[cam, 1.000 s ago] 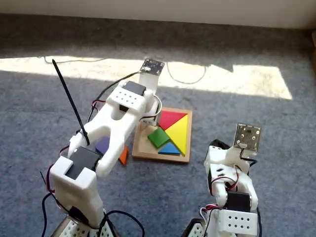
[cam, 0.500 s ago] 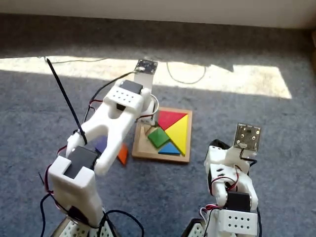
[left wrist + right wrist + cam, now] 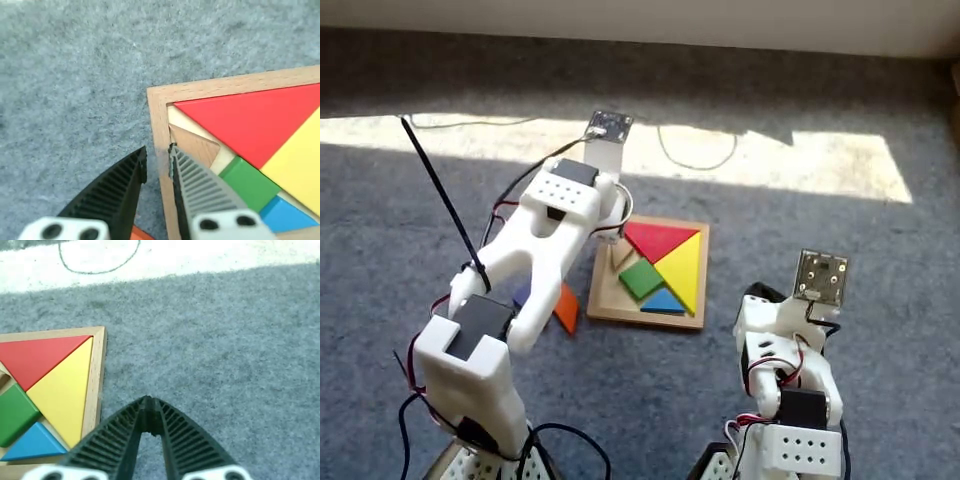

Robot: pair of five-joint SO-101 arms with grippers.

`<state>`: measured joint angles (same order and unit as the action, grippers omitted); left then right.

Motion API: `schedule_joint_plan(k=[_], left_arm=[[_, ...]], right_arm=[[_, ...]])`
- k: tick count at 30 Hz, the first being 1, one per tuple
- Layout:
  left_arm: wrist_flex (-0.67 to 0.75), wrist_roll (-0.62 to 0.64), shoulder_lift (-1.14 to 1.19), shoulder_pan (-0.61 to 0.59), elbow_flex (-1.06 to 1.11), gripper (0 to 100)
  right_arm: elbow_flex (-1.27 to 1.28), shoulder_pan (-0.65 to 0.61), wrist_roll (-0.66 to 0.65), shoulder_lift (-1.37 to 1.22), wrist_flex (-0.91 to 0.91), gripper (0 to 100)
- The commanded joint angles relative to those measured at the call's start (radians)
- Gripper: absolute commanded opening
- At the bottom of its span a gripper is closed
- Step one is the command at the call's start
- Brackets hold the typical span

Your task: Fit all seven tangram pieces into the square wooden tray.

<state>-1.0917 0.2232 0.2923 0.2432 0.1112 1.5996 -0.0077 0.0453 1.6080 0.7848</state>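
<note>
My right gripper [image 3: 148, 402] is the nearest to me. It hangs low over the grey carpet [image 3: 225, 340], a little apart from the right side of the square wooden tray [image 3: 692, 322]. Its two black fingers meet at the tips and they hold nothing.

On the carpet to the left of the tray lies an orange piece [image 3: 566, 308], close to the tray's near left corner but not touching it. Just beside the orange one is a purple piece [image 3: 526, 294], half hidden under my left arm.

In the tray I see five pieces lying flat. The blue triangle [image 3: 663, 300] is at the near edge and the green square [image 3: 640, 279] is next behind it. The yellow triangle [image 3: 685, 268] lies along the right wall and the red triangle [image 3: 658, 240] along the far wall. A small triangle of plain wood colour [image 3: 197, 147] sits by the left wall, just apart from the green square.

My left gripper [image 3: 157, 150] is at the tray's left wall. The gap is narrow. The black finger [image 3: 120, 192] is over the carpet and the grey finger [image 3: 197, 187] is over the inside, with the rim between them. If they touch the rim, I cannot tell.

Behind the tray a thin cable [image 3: 698, 160] lies across a band of sunlight [image 3: 800, 165].
</note>
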Motion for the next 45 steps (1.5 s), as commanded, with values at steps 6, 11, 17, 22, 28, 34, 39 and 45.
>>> schedule_joint_plan(k=[6, 11, 17, 22, 28, 34, 39, 45], left_arm=[[0.015, -0.091, 0.085, 0.136, -0.016, 9], [0.009, -0.109, 0.097, 0.186, -0.016, 8], [-0.034, -0.104, 0.096, 0.262, -0.016, 8], [-0.054, -0.103, 0.096, 0.285, -0.016, 8], [-0.058, -0.103, -0.01, 0.266, 0.007, 8], [-0.051, -0.103, -0.206, 0.226, 0.133, 8], [-0.057, -0.109, -0.401, 0.127, 0.265, 8], [-0.057, -0.146, -0.694, -0.021, 0.503, 9]], right_arm=[[-0.053, 0.004, 0.011, 0.019, -0.025, 1.3], [-0.053, 0.004, 0.011, 0.019, -0.025, 1.3], [-0.053, 0.004, 0.011, 0.019, -0.025, 1.3], [-0.053, 0.004, 0.011, 0.019, -0.025, 1.3], [-0.053, 0.004, 0.011, 0.019, -0.025, 1.3], [-0.053, 0.004, 0.011, 0.019, -0.025, 1.3], [-0.053, 0.004, 0.011, 0.019, -0.025, 1.3], [-0.051, 0.004, 0.011, 0.019, -0.025, 1.3]])
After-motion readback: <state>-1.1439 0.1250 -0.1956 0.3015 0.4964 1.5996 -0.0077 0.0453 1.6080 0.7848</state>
